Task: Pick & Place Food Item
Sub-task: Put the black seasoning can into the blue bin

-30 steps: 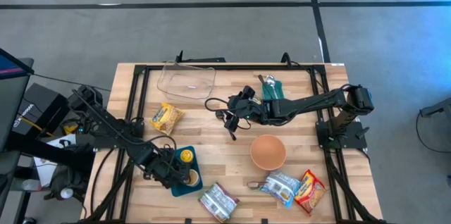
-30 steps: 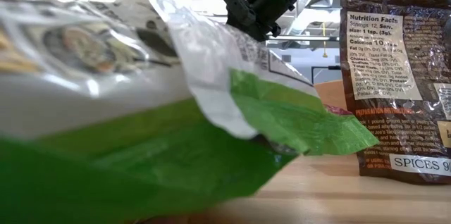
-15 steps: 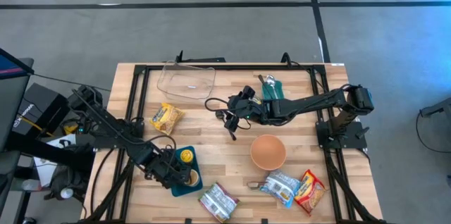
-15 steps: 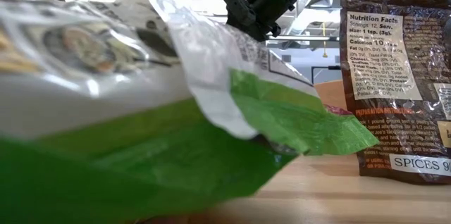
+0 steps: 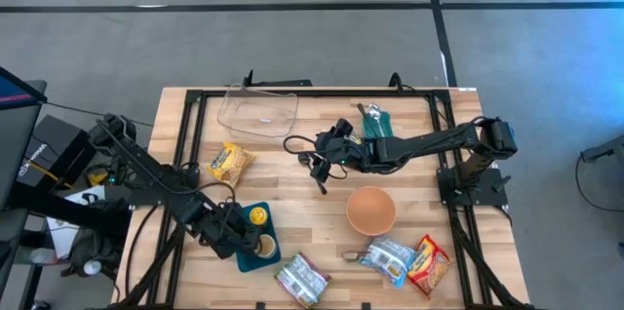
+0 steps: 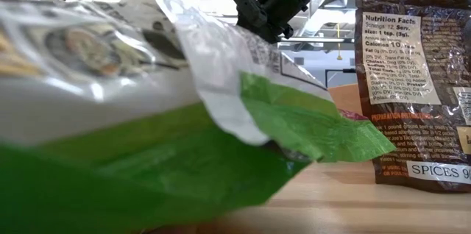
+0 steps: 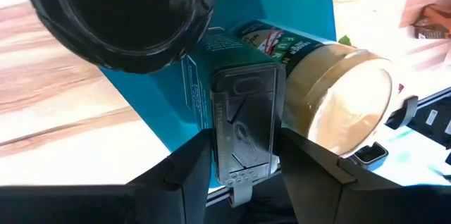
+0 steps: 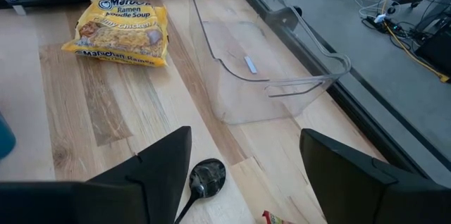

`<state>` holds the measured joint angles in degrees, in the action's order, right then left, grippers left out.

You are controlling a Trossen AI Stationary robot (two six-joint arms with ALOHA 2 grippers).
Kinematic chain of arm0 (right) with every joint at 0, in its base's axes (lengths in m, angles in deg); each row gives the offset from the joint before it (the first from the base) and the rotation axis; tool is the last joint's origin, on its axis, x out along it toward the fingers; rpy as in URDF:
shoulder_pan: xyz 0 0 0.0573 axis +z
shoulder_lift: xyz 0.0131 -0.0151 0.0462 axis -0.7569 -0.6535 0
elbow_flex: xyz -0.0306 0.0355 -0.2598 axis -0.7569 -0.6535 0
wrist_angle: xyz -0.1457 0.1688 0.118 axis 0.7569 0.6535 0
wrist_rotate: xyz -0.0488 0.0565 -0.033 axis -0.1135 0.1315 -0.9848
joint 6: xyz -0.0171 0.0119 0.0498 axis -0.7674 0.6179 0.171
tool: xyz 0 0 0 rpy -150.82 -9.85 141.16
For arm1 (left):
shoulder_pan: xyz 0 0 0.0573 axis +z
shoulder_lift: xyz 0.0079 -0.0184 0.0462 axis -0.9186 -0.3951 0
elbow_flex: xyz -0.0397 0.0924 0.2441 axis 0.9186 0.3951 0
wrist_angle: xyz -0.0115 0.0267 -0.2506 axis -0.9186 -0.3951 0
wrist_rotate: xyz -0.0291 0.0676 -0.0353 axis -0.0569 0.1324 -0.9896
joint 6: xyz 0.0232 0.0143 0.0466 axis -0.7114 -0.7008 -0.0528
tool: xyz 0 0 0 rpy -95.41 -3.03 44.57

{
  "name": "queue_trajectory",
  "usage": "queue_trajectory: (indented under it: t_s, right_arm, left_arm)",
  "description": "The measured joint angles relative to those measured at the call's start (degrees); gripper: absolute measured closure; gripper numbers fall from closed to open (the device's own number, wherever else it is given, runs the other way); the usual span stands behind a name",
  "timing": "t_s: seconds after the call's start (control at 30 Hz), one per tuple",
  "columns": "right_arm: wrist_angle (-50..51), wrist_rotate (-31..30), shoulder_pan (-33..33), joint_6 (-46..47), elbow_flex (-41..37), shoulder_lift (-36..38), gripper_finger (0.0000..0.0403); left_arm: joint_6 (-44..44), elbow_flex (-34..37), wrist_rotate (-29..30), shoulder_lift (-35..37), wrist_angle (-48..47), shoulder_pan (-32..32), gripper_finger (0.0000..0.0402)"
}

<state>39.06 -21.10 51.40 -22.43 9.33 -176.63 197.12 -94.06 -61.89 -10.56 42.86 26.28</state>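
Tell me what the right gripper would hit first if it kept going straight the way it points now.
Probably the clear plastic container: it sits directly ahead of the open right gripper in its wrist view, with bare wood between. The black spoon lies low beneath the fingers and might be brushed first; depth is unclear.

Looking straight down, we've got the left gripper (image 5: 237, 242) low over a teal tray (image 5: 255, 257) near the front edge, right by a yellow lid (image 5: 257, 216). The right gripper (image 5: 327, 150) hangs mid-table with a black spoon (image 5: 323, 177) just below it. There's a clear tub (image 5: 258, 111) at the back, a yellow ramen pack (image 5: 230, 162), an orange bowl (image 5: 370, 210), and three packets (image 5: 390, 257) along the front.
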Motion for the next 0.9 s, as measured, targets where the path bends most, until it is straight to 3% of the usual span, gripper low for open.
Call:
queue_trajectory:
  t_s: [0.9]
  right_arm:
    - [-0.02,-0.01,0.01,0.01,0.0,0.0,0.0143]
  left_arm:
    - [-1.9,0.0,-0.68,-0.96,-2.51,0.02,0.0247]
